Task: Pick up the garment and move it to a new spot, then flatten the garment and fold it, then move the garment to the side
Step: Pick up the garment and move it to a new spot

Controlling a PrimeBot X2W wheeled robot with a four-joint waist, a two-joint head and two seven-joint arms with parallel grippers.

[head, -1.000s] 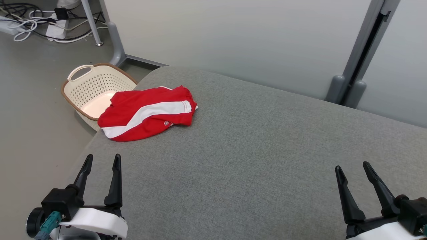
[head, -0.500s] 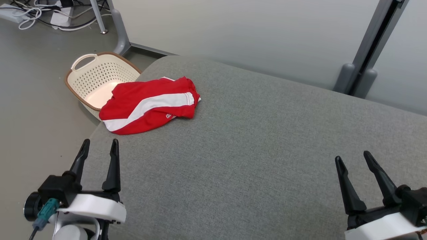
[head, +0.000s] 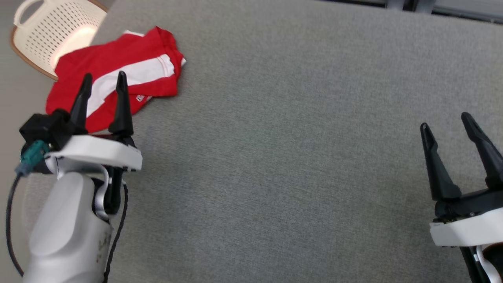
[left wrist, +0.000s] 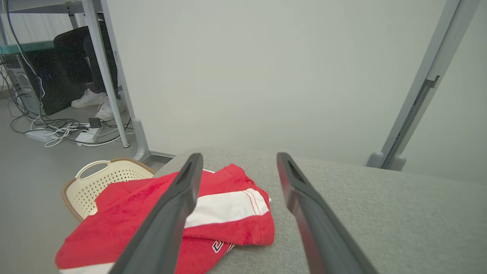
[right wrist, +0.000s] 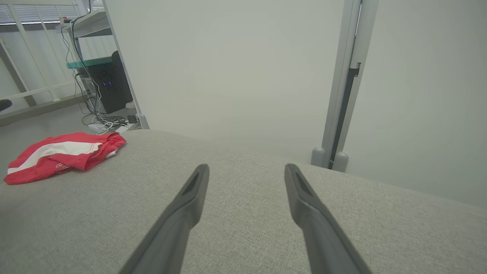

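Grey fabric covers the wide cushion (head: pixel 294 137). The red-and-white garment (head: pixel 112 55) lies crumpled at its far left corner, beside a cream basket (head: pixel 43 27) on the floor. The left gripper (head: pixel 103 78), jaws apart and empty, hovers just short of the cloth. The right gripper (head: pixel 446 122), also spread, sits well apart. The pickup looks not yet begun; next, the left should lower and pinch a fold.

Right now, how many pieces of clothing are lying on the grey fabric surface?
1. A red garment with a white stripe lies at the far left corner of the grey fabric surface, beside the cream perforated plastic basket on the floor. It hides part of the basket's inside.
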